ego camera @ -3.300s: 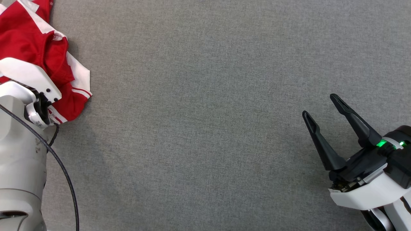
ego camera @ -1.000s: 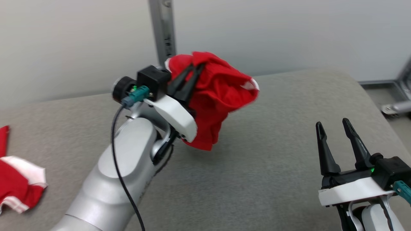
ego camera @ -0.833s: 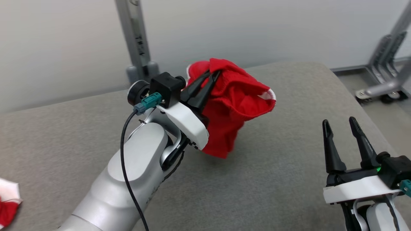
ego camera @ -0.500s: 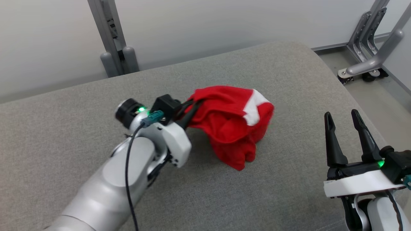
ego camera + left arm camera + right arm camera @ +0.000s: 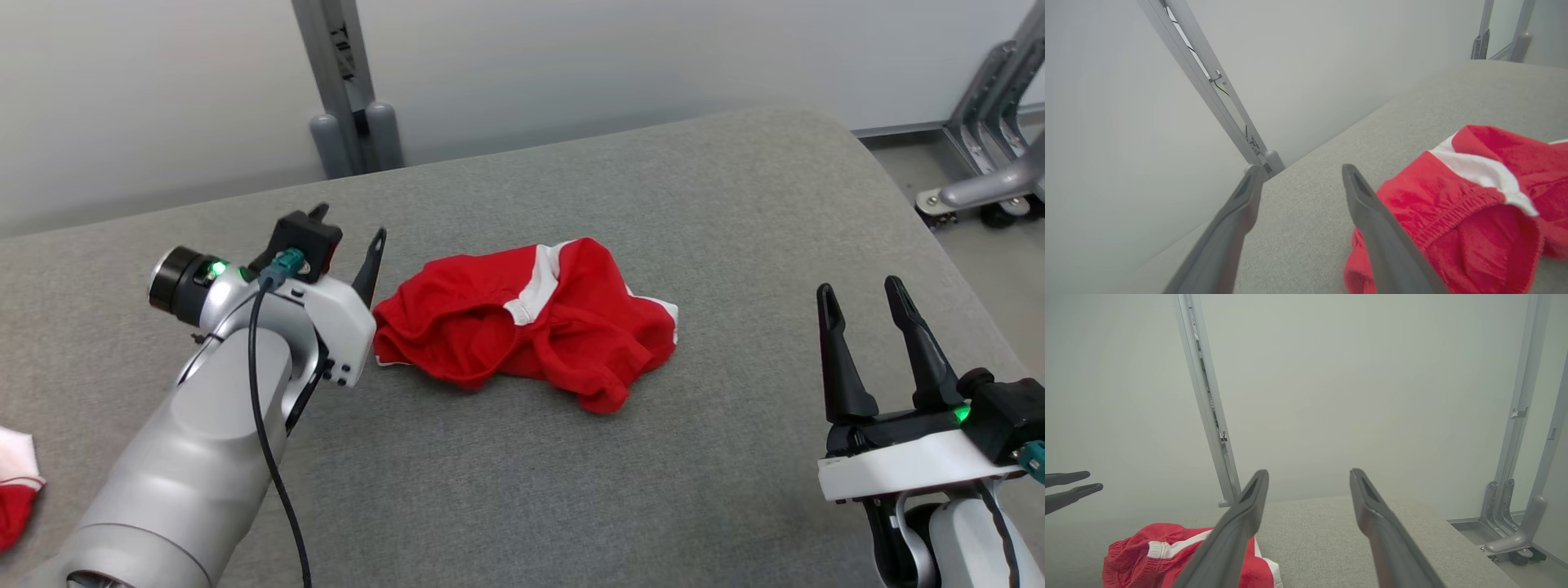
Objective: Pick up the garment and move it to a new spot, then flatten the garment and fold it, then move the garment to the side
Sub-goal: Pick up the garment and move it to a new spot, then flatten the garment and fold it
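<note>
Released onto the worktop [image 5: 735, 204], the garment [image 5: 522, 322] lies crumpled at its middle. The left gripper [image 5: 348, 224], now wide, stands just beside it; the right gripper [image 5: 859, 287] is wide too, well apart. The cloth looks soft, light and limp, probably best pinched at the waistband [image 5: 1447, 212]. The left wrist view shows that gathered elastic up close; the head view shows the whole outline.

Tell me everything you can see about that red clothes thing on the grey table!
The garment is red, soft-looking cloth with white stripes and a stretchy, gathered waistband. It lies crumpled and bunched, not flat or folded, near the middle of the grey padded table. The left end effector is open just beside its left edge, not gripping it. The right end effector is open and well apart from it.
</note>
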